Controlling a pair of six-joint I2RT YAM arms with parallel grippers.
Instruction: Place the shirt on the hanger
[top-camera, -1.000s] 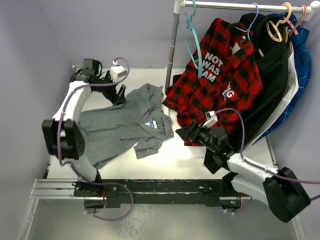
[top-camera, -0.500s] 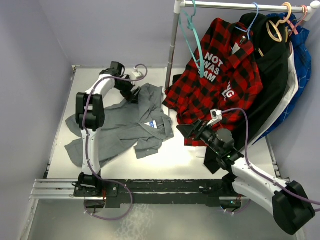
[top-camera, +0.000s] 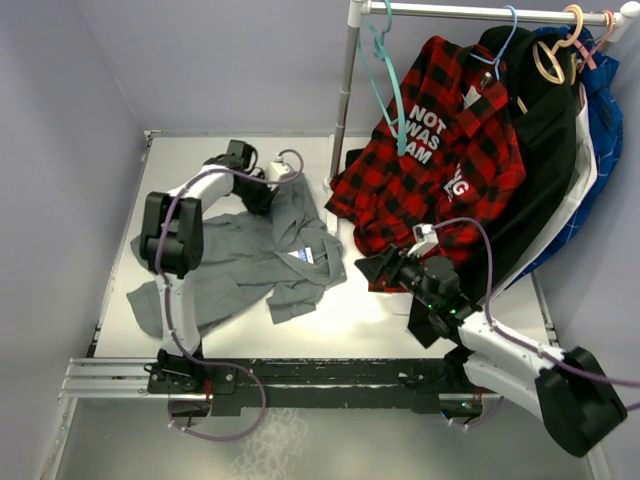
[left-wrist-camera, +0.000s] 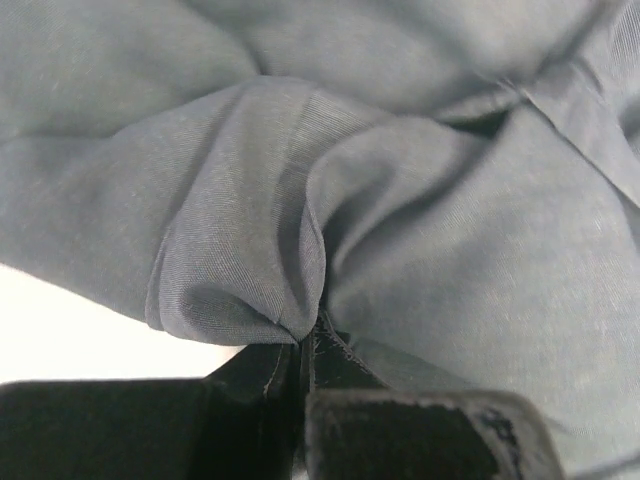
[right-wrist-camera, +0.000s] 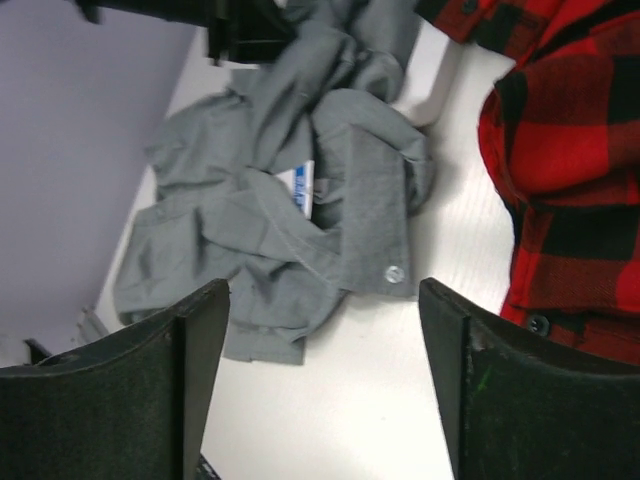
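About as widely spread as half a second ago, shirt (top-camera: 240, 262) lies crumpled on table (top-camera: 350, 312), left gripper (left-wrist-camera: 305, 360) pinched tight on a grey fold at its far edge, right gripper (right-wrist-camera: 322, 300) spread wide, empty, near it, hanger (top-camera: 384, 85) hung on rail (top-camera: 480, 12).

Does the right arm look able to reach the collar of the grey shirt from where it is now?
Probably yes. The right gripper is open and faces the collar of the shirt, with only bare table between them. The left gripper pinches the shirt's far edge, away from the collar.
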